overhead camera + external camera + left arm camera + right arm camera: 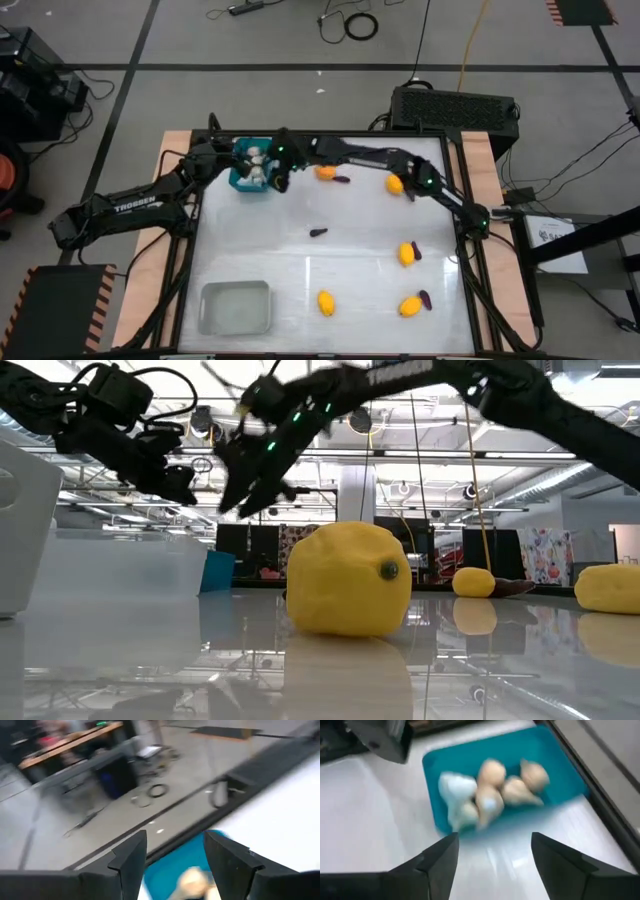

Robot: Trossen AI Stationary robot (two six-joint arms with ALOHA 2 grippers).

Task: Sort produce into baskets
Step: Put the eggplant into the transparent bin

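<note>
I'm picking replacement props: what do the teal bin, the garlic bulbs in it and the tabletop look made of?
Teal bin: probably moulded plastic, with one solid colour and smooth rounded walls.
Garlic bulbs: likely toy plastic or rubber, whitish-beige with a matte look; blur leaves it open.
Tabletop: a glossy white hard surface that mirrors the yellow fruit in the low view.

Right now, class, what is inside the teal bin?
The teal bin holds a pile of whitish-beige garlic bulbs. Whatever lies beneath the pile is covered.
</note>
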